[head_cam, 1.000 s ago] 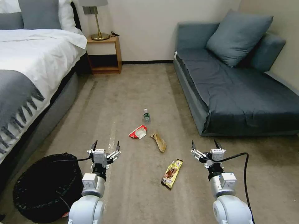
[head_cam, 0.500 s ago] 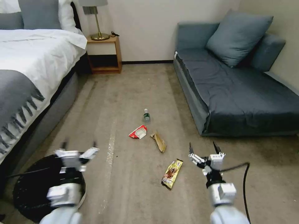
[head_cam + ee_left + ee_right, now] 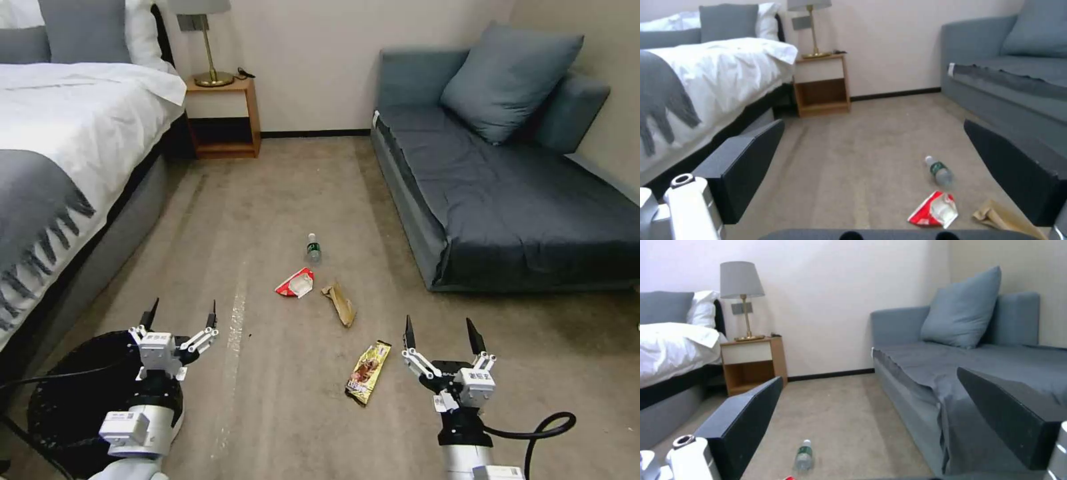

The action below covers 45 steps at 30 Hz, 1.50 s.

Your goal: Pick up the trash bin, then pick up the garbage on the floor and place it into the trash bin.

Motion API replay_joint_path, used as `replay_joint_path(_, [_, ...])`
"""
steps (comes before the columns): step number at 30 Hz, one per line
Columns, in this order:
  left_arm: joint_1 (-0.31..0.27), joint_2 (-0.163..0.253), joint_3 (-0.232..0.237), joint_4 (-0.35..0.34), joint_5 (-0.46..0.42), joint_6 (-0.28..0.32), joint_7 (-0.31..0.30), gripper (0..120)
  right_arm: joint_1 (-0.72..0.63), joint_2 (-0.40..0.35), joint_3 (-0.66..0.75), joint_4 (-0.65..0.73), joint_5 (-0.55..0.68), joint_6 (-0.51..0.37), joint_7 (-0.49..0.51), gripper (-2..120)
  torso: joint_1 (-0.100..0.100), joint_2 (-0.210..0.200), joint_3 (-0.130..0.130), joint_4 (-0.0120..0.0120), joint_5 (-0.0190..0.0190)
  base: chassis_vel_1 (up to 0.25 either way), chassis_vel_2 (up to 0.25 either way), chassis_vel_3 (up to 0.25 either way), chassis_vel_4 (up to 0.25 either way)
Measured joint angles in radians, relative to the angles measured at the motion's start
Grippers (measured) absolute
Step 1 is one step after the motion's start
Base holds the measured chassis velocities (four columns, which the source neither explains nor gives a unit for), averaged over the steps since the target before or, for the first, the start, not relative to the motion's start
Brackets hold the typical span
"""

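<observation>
The black trash bin (image 3: pixel 63 393) with its crinkly bag stands on the carpet at the lower left, partly behind my left arm. My left gripper (image 3: pixel 181 315) is open just above the bin's far right rim. The garbage lies mid-floor: a clear bottle with a green label (image 3: pixel 313 249) (image 3: pixel 938 170) (image 3: pixel 803 455), a red-and-white carton (image 3: pixel 296 283) (image 3: pixel 934 209), a brown paper bag (image 3: pixel 341 303) (image 3: pixel 1000 216) and a gold-yellow wrapper (image 3: pixel 368 371). My right gripper (image 3: pixel 440 333) is open and empty, just right of the wrapper.
A bed (image 3: pixel 60 147) with white sheets and a grey throw runs along the left. A grey sofa (image 3: pixel 513 200) lines the right. A wooden nightstand (image 3: pixel 223 113) with a lamp stands at the far wall. Open carpet lies between them.
My left arm has swung left from mid-floor to over the bin's rim. My right arm has pulled back toward me and higher. The litter has not moved.
</observation>
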Motion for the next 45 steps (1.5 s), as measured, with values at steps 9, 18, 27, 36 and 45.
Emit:
replay_joint_path(9, [0.022,0.028,-0.064,-0.006,-0.040,0.040,-0.026,100,0.022,-0.021,0.003,-0.014,0.033,-0.034,0.002,100,0.000,0.000,0.000,0.0001,0.0000,0.000,0.000,0.000,0.000])
replay_joint_path(18, [0.037,0.131,-0.151,0.037,-0.306,0.139,-0.023,100,0.051,-0.043,0.012,-0.058,0.081,-0.046,0.015,100,0.000,0.000,0.000,0.0001,-0.0002,0.000,0.000,0.000,0.000])
replay_joint_path(27, [0.015,0.235,-0.373,0.150,-0.442,0.278,0.026,100,0.082,-0.058,0.025,-0.084,0.116,-0.057,0.020,100,0.000,0.000,0.000,0.0001,-0.0002,0.000,0.000,0.000,0.000])
replay_joint_path(36, [0.015,0.352,-0.541,0.263,-0.517,0.456,0.125,100,0.111,-0.059,0.022,-0.120,0.132,-0.063,0.026,100,0.000,0.000,0.000,0.0001,-0.0001,0.000,0.000,0.000,0.000])
replay_joint_path(45, [-0.016,0.445,-0.565,0.405,-0.514,0.661,0.256,100,0.122,-0.056,0.023,-0.136,0.142,-0.068,0.030,100,0.000,0.000,0.000,0.0000,-0.0001,0.000,0.000,0.000,0.000])
